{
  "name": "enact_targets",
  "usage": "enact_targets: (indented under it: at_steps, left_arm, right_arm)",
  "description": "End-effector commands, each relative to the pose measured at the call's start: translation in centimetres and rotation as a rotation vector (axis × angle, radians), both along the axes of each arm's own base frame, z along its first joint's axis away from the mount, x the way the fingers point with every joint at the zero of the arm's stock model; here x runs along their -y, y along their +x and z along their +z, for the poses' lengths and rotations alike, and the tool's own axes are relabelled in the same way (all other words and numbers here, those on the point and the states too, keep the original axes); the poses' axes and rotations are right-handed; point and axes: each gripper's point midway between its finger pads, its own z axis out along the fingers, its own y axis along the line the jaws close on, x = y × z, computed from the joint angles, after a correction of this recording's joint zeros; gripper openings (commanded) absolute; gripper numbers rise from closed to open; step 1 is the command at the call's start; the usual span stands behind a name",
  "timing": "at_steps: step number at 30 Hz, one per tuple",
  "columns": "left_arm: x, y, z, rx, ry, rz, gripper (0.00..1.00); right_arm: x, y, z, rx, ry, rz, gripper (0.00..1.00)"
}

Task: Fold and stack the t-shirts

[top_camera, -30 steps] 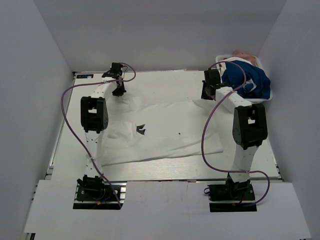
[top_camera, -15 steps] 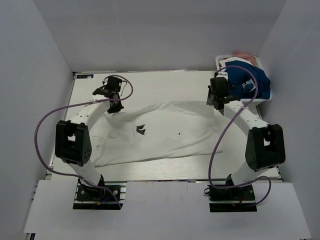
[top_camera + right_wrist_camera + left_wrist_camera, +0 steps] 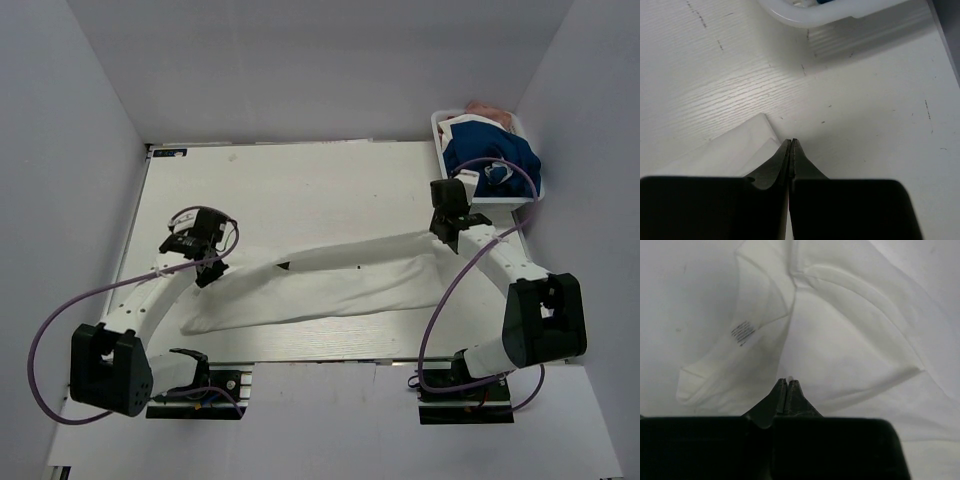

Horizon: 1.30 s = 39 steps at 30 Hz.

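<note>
A white t-shirt with a small black print lies across the table as a long band, its far edge lifted and stretched between both grippers. My left gripper is shut on the shirt's left end; in the left wrist view a sliver of white cloth shows between its tips, with the collar label ahead. My right gripper is shut at the shirt's right end; the cloth runs up to its left finger in the right wrist view. A royal blue t-shirt lies in the basket.
A white basket stands at the far right corner with the blue shirt and other cloth in it; its rim shows just ahead of the right gripper. White walls enclose the table on three sides.
Both grippers have moved toward the near side, drawing the shirt's far edge with them. The spread shirt has narrowed into a long band.
</note>
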Motion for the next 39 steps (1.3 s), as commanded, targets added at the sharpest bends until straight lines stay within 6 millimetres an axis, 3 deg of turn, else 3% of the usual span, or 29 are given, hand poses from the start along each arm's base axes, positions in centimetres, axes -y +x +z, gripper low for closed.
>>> enact_targets:
  at_steps: [1, 7, 8, 9, 10, 11, 12, 13, 15, 16, 17, 20, 22, 26, 27, 29, 30, 33, 34, 35, 38, 39]
  left_arm:
    - [-1.1, -2.2, -0.8, -0.019, 0.013, 0.136, 0.00]
    - [-1.6, -4.2, -3.1, -0.148, 0.050, 0.211, 0.00]
    - [-1.8, -4.8, -3.6, -0.173, 0.057, 0.220, 0.08]
    - [-1.5, -4.8, -3.6, -0.178, 0.044, 0.217, 0.23]
    - [-1.2, -4.9, -3.7, -0.184, 0.027, 0.213, 0.45]
    - [-0.6, -5.1, -3.8, -0.199, -0.001, 0.198, 0.64]
    - [-0.5, -5.5, -3.9, -0.217, -0.011, 0.195, 0.76]
    - [-0.4, -5.9, -3.9, -0.240, -0.010, 0.184, 0.80]
    - [-0.1, -5.8, -2.4, -0.210, -0.040, 0.179, 0.90]
    - [0.2, -5.7, -1.8, -0.201, -0.055, 0.164, 0.92]
    - [0.6, -5.1, -0.9, -0.170, -0.078, 0.147, 1.00]
    - [1.6, -3.0, 0.7, -0.069, -0.128, 0.084, 1.00]
    - [2.7, -1.1, 1.2, -0.009, -0.177, 0.056, 1.00]
    - [5.0, 1.7, 0.1, -0.004, -0.242, -0.043, 1.00]
    - [5.6, 2.8, -1.1, -0.017, -0.255, -0.059, 1.00]
    - [6.4, 3.1, -2.8, -0.066, -0.278, -0.079, 1.00]
    - [6.5, 3.4, -4.4, -0.116, -0.267, -0.072, 1.00]
    - [6.9, 4.5, -6.8, -0.175, -0.256, -0.090, 1.00]
    - [7.1, 5.3, -7.1, -0.188, -0.253, -0.088, 1.00]
    - [7.1, 5.3, -9.1, -0.252, -0.237, -0.087, 1.00]
    - [6.7, 8.9, -10.1, -0.250, -0.206, -0.077, 1.00]
    - [6.8, 9.2, -12.9, -0.317, -0.193, -0.068, 1.00]
  right_arm:
    - [2.4, -0.9, 0.1, 0.015, -0.015, -0.117, 0.00]
    - [1.8, -1.5, -2.7, -0.061, 0.056, -0.095, 0.00]
    - [1.6, -1.9, -3.4, -0.077, 0.077, -0.094, 0.00]
    - [1.5, -2.4, -3.8, -0.094, 0.087, -0.094, 0.01]
    - [0.9, -3.6, -5.2, -0.135, 0.119, -0.081, 0.16]
    - [0.6, -3.9, -5.0, -0.126, 0.135, -0.077, 0.34]
    - [0.7, -4.5, -5.2, -0.139, 0.143, -0.080, 0.59]
    - [0.8, -5.4, -5.9, -0.160, 0.142, -0.087, 0.72]
    - [1.2, -6.7, -5.3, -0.152, 0.141, -0.101, 0.78]
    - [1.4, -7.0, -5.2, -0.150, 0.136, -0.105, 0.86]
    - [1.5, -7.0, -3.9, -0.112, 0.140, -0.105, 0.86]
    - [0.8, -6.1, -1.7, -0.055, 0.169, -0.067, 0.90]
    - [-0.9, -5.1, -0.1, -0.005, 0.209, 0.026, 0.90]
    - [-5.6, -3.5, 1.1, 0.047, 0.328, 0.247, 0.90]
    - [-6.5, -3.4, -0.1, 0.007, 0.347, 0.279, 0.90]
    - [-7.8, -2.7, -0.3, 0.008, 0.374, 0.320, 0.90]
    - [-8.7, -2.8, -2.2, -0.048, 0.393, 0.340, 0.90]
    - [-10.0, -2.7, -4.2, -0.091, 0.427, 0.387, 0.90]
    - [-10.5, -3.1, -5.7, -0.138, 0.435, 0.388, 0.90]
    - [-10.8, -3.5, -6.2, -0.167, 0.447, 0.395, 0.90]
    - [-11.1, -5.9, -8.1, -0.238, 0.454, 0.379, 0.90]
    - [-10.6, -7.2, -9.4, -0.274, 0.438, 0.350, 0.90]
